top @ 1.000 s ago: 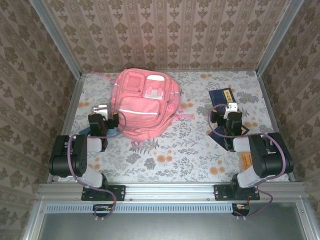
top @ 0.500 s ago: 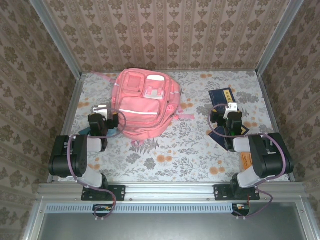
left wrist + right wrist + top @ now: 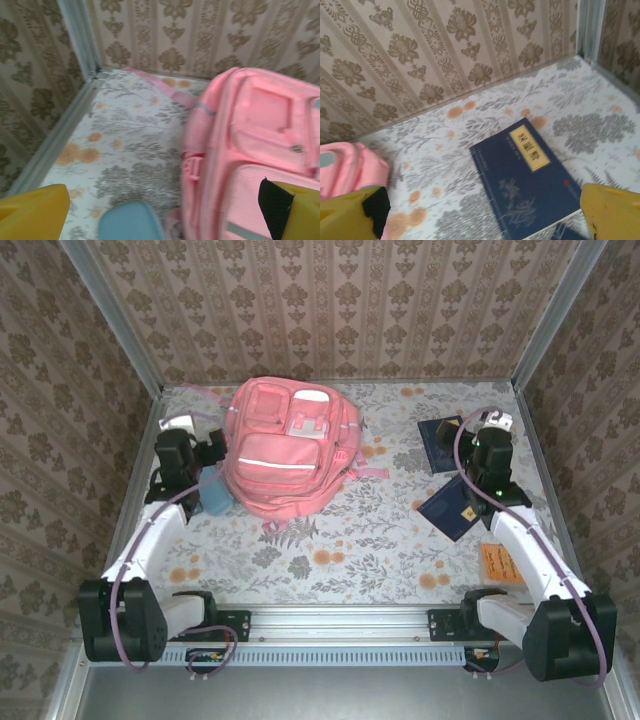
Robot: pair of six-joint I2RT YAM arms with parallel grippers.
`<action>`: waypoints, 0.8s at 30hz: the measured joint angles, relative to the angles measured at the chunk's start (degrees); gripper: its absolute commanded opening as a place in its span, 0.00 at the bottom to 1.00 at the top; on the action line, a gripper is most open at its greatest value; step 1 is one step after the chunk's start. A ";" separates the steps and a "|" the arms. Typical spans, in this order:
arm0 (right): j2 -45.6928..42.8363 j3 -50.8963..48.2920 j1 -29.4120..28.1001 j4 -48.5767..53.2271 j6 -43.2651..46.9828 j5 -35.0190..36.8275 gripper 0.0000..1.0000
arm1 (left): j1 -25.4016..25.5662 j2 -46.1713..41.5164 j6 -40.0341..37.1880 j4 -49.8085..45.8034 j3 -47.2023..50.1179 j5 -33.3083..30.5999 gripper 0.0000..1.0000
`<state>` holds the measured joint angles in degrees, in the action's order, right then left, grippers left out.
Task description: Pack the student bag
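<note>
From above, the pink bag lies flat at the far middle of the floral worktop, front pockets up, with a pale stripe across it. My left tool hangs by the bag's left edge, above a small teal case that lies just beside the bag. My right tool hangs on the far right, next to a dark blue book. A second book lies nearer, and an orange card nearer again. The card carries print too small for me to read.

Through my left wrist camera, the yellow fingers stand wide apart at the two lower corners and hold nothing. The case's rounded end sits low between them. The bag fills the right side, with its mesh edge and a zipped pocket showing. A pink strap trails from it toward the far wall.

Through my right wrist camera, the fingers are spread just as wide and are empty. The blue book lies between them and a little beyond. It has a tan label with dark characters, too blurred for me to make out, and faint pale line art lower on the cover. A corner of the bag shows at the left edge, well apart from the book.
</note>
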<state>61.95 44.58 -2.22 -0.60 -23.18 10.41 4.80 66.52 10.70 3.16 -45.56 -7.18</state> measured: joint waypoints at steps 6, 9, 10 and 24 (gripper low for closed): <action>3.19 2.56 -1.55 11.58 -8.83 -9.81 1.00 | 6.91 4.68 6.67 -11.19 -7.89 9.66 1.00; 5.57 2.56 -4.07 14.62 -11.67 -12.74 1.00 | 12.11 10.93 9.11 -14.64 -11.72 11.34 0.99; 6.16 2.56 -4.96 15.15 -12.46 -13.57 1.00 | 13.57 13.25 9.86 -15.45 -13.07 11.69 0.98; 12.00 1.33 -9.86 14.10 -19.12 -22.97 1.00 | 26.60 45.27 15.93 -22.38 -36.28 13.68 0.73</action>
<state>73.95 45.91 -12.08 13.50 -42.30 -12.56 31.40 111.79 26.63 -19.22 -81.84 6.50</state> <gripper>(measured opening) 0.995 0.762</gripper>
